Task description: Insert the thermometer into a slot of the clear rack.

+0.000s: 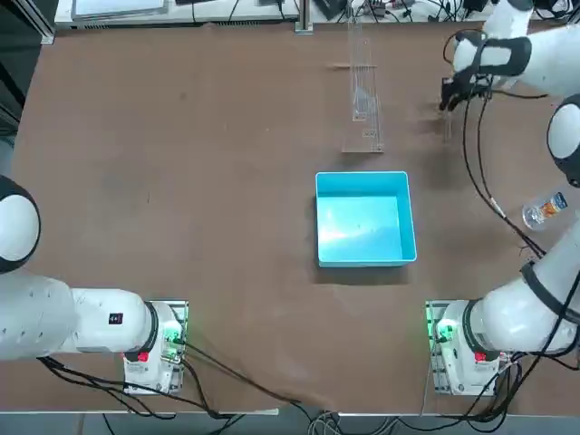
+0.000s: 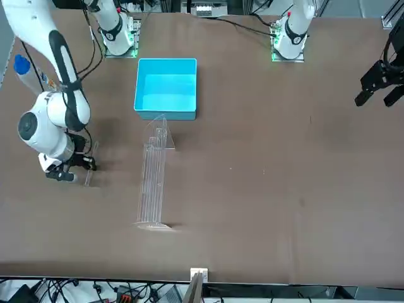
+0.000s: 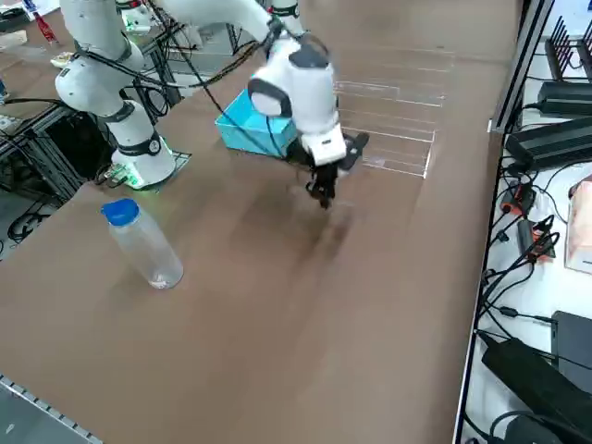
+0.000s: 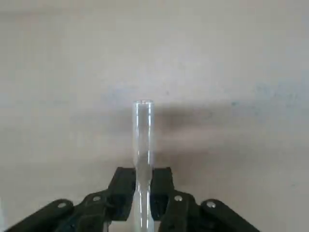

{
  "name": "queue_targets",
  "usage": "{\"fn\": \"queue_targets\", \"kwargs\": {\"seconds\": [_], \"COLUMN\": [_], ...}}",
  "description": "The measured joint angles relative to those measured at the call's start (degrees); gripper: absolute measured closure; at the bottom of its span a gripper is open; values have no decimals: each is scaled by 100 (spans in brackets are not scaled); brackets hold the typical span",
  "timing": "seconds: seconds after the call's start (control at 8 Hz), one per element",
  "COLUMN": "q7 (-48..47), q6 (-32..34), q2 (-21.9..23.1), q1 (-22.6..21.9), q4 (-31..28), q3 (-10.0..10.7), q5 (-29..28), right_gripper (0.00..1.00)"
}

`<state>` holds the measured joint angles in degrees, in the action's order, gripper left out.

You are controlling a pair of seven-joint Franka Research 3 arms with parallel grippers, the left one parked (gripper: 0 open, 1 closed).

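Brown table (image 1: 181, 181), right claw (image 4: 143, 203) clamping thermometer (image 4: 143, 140) (no legible writing)

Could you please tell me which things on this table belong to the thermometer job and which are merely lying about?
In the job:
thermometer, gripped in the right gripper
clear rack

Lying about:
blue bin
clear bottle

text: none legible | labels: bottle (image 1: 546, 210) label unreadable | numbers: none | signs: none
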<state>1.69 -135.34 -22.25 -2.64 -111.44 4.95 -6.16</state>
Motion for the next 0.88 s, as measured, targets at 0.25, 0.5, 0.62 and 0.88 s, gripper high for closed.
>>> {"fn": "queue_targets", "kwargs": {"seconds": [0.25,0.5,0.62,0.88], "q7": [-146,-930,-1308,-1799], "q6": [569,601,566,241], "q2": [333,403,386,327], "q1": [-204,-650,-922,-1324], "q4": [352,532,598,630], "q3": [-10,-34,-43,-43], "q5": [-12,-18,-18,-17], "right_gripper": [78,78,78,78]}}
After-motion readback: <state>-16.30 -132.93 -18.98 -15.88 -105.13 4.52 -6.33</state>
